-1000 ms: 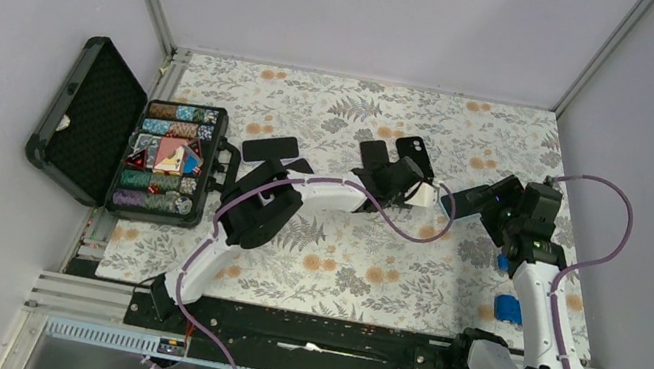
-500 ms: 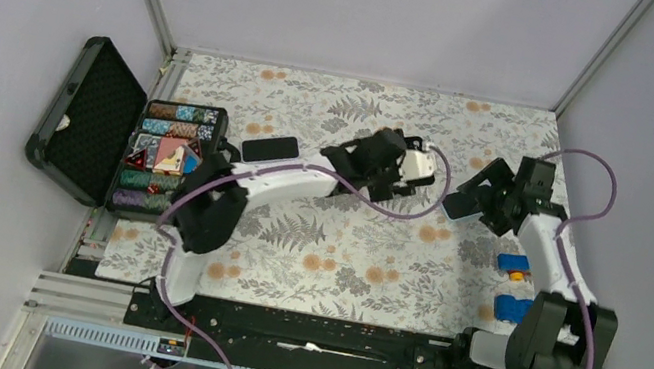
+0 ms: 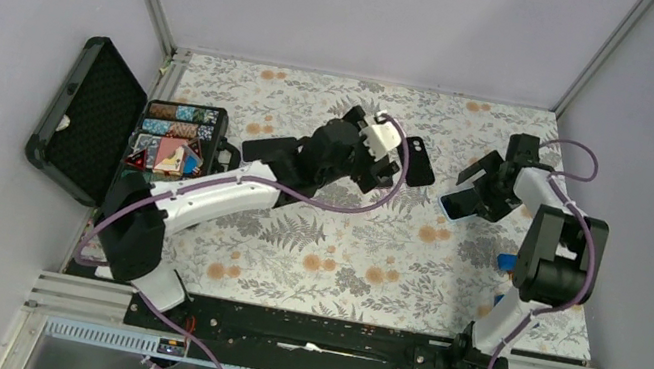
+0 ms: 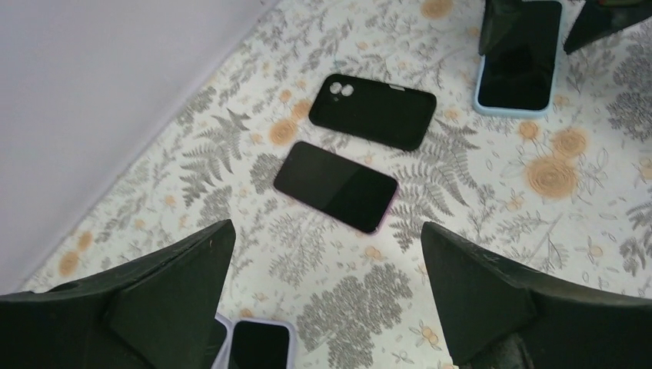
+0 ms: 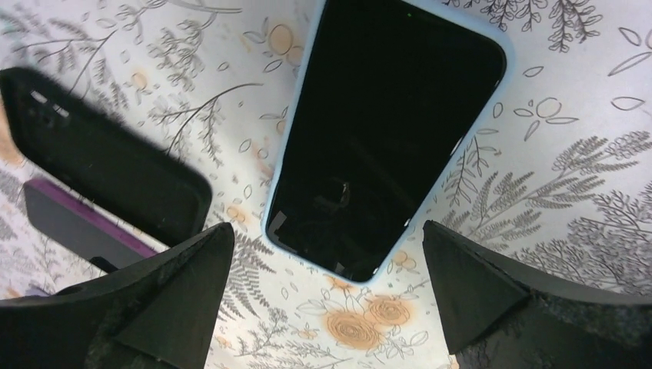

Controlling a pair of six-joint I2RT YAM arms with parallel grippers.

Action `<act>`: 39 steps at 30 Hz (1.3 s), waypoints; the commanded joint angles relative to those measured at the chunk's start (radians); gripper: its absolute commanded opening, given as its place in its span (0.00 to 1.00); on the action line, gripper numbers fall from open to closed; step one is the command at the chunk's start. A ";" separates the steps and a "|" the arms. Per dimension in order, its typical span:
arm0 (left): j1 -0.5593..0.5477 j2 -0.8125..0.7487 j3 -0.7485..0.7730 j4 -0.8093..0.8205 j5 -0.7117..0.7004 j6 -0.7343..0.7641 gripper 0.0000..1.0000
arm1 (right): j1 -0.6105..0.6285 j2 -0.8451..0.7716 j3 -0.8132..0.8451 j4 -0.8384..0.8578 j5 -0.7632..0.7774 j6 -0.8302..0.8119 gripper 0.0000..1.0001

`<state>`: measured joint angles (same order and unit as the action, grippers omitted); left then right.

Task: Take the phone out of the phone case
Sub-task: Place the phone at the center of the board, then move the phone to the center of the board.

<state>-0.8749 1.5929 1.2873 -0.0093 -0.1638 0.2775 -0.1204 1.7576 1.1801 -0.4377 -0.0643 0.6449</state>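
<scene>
A phone in a light blue case [image 5: 384, 131] lies screen up on the floral mat; it also shows in the top view [image 3: 458, 203] and the left wrist view [image 4: 517, 65]. My right gripper [image 5: 327, 300] hovers open just above its near end, touching nothing, and shows in the top view [image 3: 483, 185]. An empty black case [image 4: 373, 111] lies camera holes up beside a bare purple-edged phone [image 4: 336, 187]. My left gripper [image 4: 327, 292] is open and empty above the mat, short of both. A phone in a lavender case [image 4: 257, 344] lies under it.
An open black case of poker chips [image 3: 169, 162] stands at the left edge of the mat. A black phone [image 3: 271, 147] lies beside it. A small blue object [image 3: 504, 264] sits behind the right arm. Grey walls close off the far side.
My left arm has lifted higher, its gripper still near the black case. My right arm has reached farther out and turned over the blue-cased phone, which has stayed about where it was.
</scene>
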 commanded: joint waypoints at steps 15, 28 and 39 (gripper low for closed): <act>0.035 -0.164 -0.181 0.199 0.022 -0.077 0.99 | 0.080 0.290 0.355 -0.305 0.132 0.171 1.00; 0.065 -0.205 -0.216 0.232 0.026 -0.080 0.99 | 0.116 0.389 0.528 -0.471 0.195 0.147 1.00; 0.083 -0.226 -0.238 0.247 0.032 -0.083 0.99 | 0.116 0.391 0.537 -0.486 0.177 0.055 1.00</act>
<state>-0.8021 1.4044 1.0615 0.1673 -0.1509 0.2081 -0.0132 2.1612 1.7100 -0.9081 0.0963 0.7528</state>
